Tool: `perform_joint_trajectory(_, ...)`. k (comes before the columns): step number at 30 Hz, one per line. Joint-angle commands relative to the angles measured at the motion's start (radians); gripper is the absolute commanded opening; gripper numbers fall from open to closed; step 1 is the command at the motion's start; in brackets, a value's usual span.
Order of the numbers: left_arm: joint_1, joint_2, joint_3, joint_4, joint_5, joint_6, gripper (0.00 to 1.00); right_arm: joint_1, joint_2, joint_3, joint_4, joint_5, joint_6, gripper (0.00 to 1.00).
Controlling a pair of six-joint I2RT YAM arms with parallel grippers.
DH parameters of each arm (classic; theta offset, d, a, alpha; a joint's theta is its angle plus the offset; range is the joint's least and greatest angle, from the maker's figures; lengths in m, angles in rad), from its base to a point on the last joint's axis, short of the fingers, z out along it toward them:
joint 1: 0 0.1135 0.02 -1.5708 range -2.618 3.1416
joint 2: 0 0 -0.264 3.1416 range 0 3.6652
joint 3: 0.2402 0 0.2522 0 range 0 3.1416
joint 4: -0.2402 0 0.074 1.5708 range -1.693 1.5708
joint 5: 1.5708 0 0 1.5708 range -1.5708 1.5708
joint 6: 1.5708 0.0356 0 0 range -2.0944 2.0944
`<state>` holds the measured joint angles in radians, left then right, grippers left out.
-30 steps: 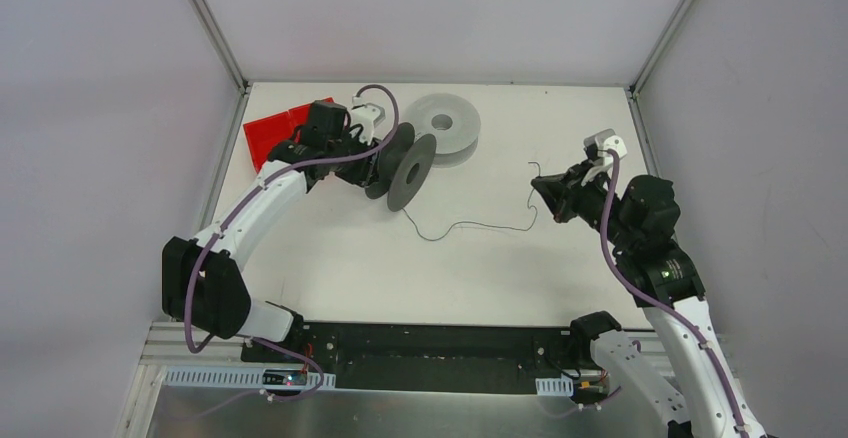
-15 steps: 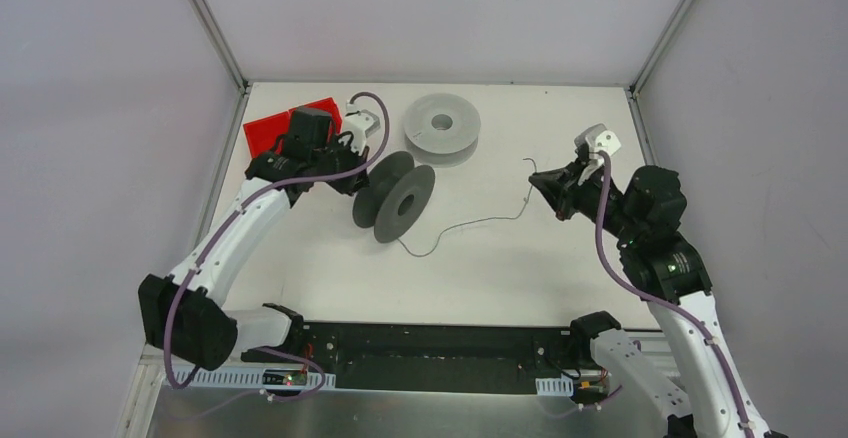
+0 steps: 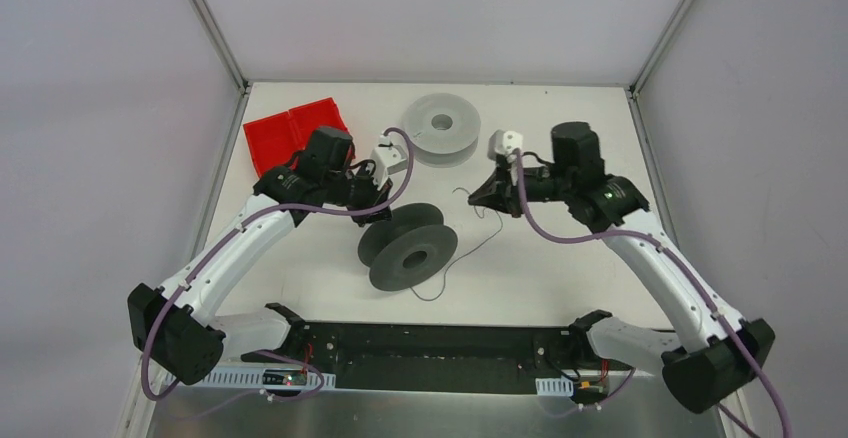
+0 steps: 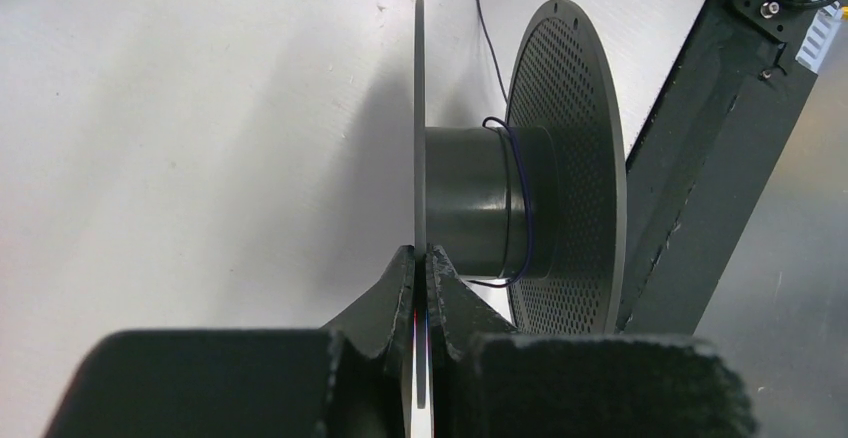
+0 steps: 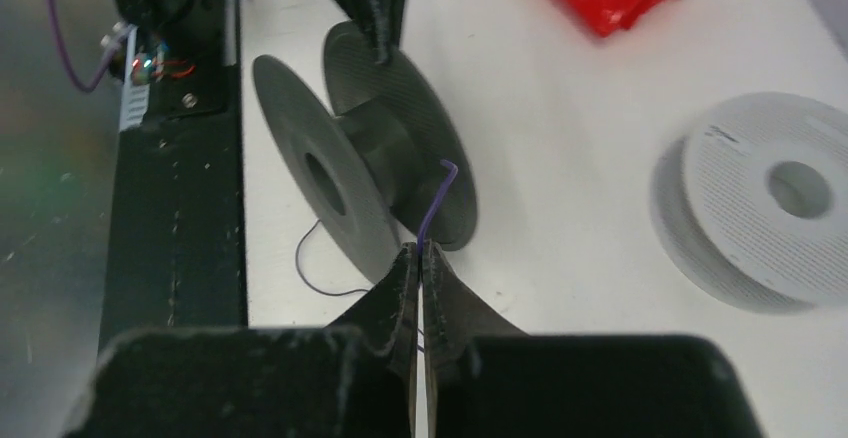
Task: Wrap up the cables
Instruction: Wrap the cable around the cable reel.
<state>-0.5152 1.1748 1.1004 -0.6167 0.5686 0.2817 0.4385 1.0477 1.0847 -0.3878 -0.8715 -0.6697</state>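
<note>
Left gripper clenched on the thin rim of one flange of the dark spool. Right gripper clenched on the thin dark cable, which trails over the white table and loops once around the spool's hub. Pale grey spool and red bin lie beyond.
</note>
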Motion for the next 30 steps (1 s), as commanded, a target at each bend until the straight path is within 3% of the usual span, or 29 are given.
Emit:
perform_joint_trajectory(1,0.006,0.015,0.013,0.010,0.060,0.023,0.00,0.148,0.122,0.119,-0.148,-0.007,-0.285,0.00)
perform_joint_trajectory(9,0.006,-0.005,-0.001,0.020,0.101,0.027,0.09,0.250,0.348,0.267,-0.273,0.034,-0.536,0.00)
perform_joint_trajectory(14,0.006,-0.028,-0.008,0.021,0.125,0.013,0.21,0.280,0.409,0.342,-0.388,0.024,-0.681,0.00)
perform_joint_trajectory(18,0.005,-0.042,-0.008,0.026,0.107,-0.026,0.30,0.310,0.394,0.270,-0.275,0.050,-0.643,0.00)
perform_joint_trajectory(23,0.010,-0.052,-0.020,0.043,0.060,-0.120,0.34,0.355,0.359,0.159,-0.095,0.100,-0.557,0.00)
perform_joint_trajectory(30,0.045,-0.094,-0.070,0.047,0.156,-0.104,0.40,0.414,0.316,0.048,0.067,0.165,-0.461,0.00)
